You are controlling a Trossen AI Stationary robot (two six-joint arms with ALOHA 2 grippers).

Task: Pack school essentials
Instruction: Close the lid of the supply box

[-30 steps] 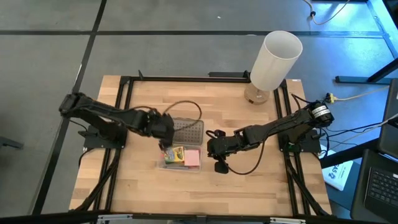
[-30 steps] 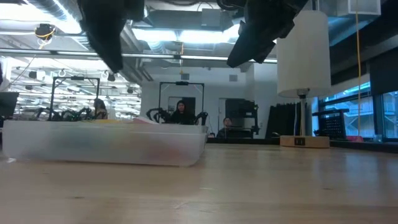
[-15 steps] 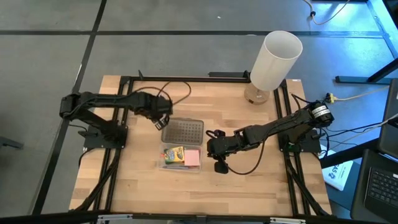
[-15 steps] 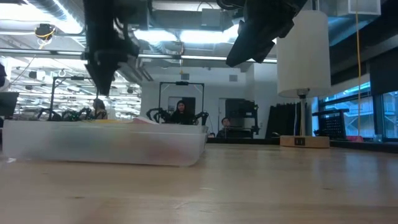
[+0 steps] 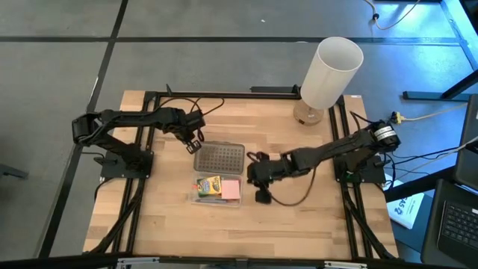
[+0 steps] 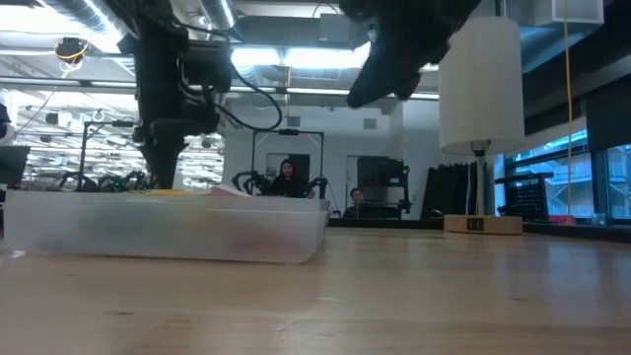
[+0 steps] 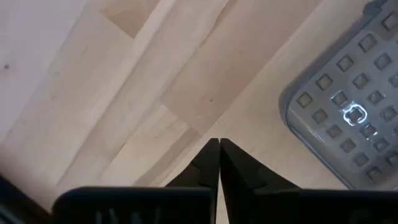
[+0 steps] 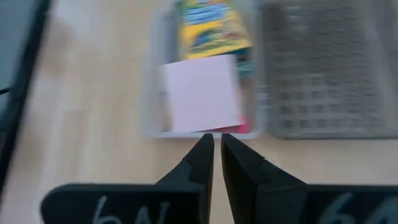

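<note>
Clear box [image 5: 217, 187] on worktop [image 5: 299, 217]: holds crayon box [image 5: 210, 184] and pink pad [image 5: 231, 189]. My right gripper [image 5: 256, 173], jaws pressed together, empty, just beside it. My left gripper [image 5: 193, 140], jaws closed, empty, near grey dotted lid [image 5: 219, 157].

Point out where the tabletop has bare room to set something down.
Bare: the near strip below the clear box, and the far stretch between the left gripper and lamp. Crowded: mid-table, around the grey lid and right gripper.
</note>
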